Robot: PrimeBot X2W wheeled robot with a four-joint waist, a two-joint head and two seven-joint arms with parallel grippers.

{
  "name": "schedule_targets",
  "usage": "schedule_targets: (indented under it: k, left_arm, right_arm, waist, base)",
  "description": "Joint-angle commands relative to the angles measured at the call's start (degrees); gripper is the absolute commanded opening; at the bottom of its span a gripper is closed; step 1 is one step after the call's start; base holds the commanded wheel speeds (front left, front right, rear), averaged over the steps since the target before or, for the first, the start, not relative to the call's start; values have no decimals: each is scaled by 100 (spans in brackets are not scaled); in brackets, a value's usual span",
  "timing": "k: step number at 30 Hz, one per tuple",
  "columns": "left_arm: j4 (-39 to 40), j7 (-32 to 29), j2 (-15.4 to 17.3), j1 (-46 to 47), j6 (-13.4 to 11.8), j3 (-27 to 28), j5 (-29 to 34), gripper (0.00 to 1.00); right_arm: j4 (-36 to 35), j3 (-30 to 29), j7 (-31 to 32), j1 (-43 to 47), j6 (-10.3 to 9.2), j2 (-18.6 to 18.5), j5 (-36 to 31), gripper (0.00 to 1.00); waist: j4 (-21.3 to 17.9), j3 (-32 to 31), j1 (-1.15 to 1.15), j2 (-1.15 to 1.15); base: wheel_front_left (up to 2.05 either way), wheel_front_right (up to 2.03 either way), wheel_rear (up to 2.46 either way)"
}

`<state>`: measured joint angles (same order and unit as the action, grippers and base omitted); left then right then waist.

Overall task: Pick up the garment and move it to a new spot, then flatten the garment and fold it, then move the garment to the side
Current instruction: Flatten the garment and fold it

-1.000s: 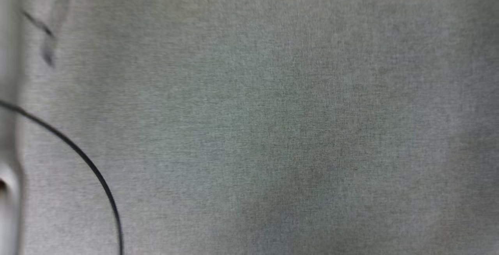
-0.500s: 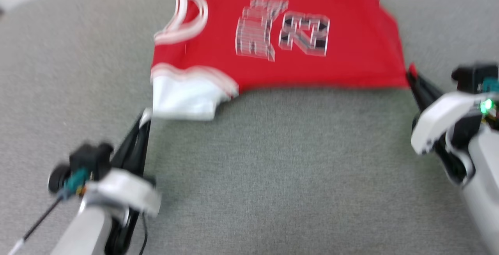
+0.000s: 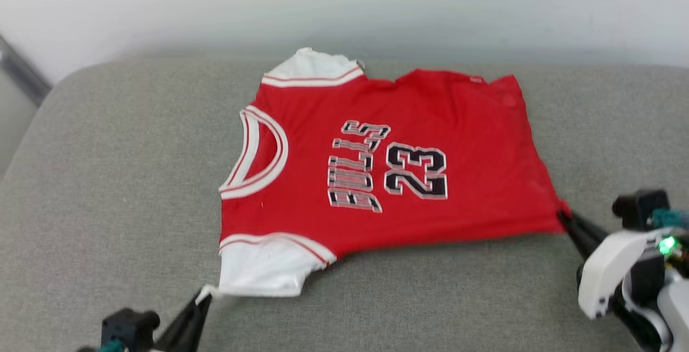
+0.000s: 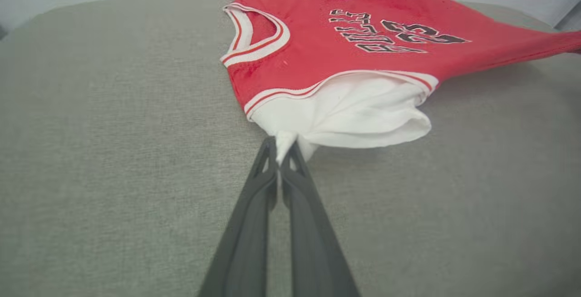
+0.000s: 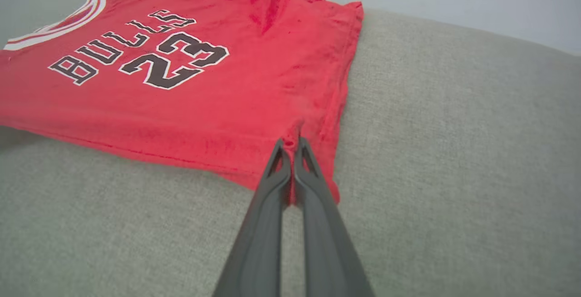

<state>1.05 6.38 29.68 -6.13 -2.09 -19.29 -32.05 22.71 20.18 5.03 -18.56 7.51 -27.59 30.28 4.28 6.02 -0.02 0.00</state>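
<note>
The shirt (image 3: 463, 142) lies stretched lengthwise between them, just ahead of each: left tool (image 4: 279, 146) pinching its white sleeve (image 4: 363, 115), right tool (image 5: 292, 142) pinching its red hem (image 5: 338, 83).

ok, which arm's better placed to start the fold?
Left, probably. The left claw is shut on the tip of the near white sleeve, which juts out from the garment and could be laid over its red body. The right claw is shut on the hem corner, a useful anchor.

We see the garment (image 3: 473, 142) red, its sleeves white, trim striped red and white, lettering black outlined white; the cushion (image 3: 107, 180) is speckled grey.
</note>
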Motion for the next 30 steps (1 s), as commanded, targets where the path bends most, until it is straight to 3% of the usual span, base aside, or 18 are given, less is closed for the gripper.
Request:
schedule_targets:
  k: [1, 5, 13, 21, 30]
  left_arm:
    - [168, -111, 2, -275, 9, -33, -151, 0]
    - [590, -402, 74, -837, 51, -167, -418, 0]
    - [1169, -627, 207, -1447, -38, -120, -748, 0]
    - [1286, -390, 219, -836, 52, 64, -633, 0]
    - [1126, -347, 293, 455, 303, 252, -529, 0]
  right_arm:
    - [-190, 73, 205, 328, -4, -111, 122, 0]
    - [-672, 158, 680, 892, -4, -401, 289, 0]
    - [-1542, -310, 1133, 1782, -4, -601, 565, 0]
    - [-2036, -670, 1384, 1807, -3, -397, 555, 0]
    - [-2211, -836, 1839, 1136, -3, -250, 392, 0]
  waist:
    - [2, -143, 2, 0]
    - [-52, -277, 2, 0]
    - [-52, -311, 2, 0]
    - [-99, -103, 2, 0]
    - [-170, 738, 2, 0]
  base:
    - [0, 0, 0]
    - [0, 0, 0]
    - [0, 0, 0]
    - [0, 0, 0]
    - [0, 0, 0]
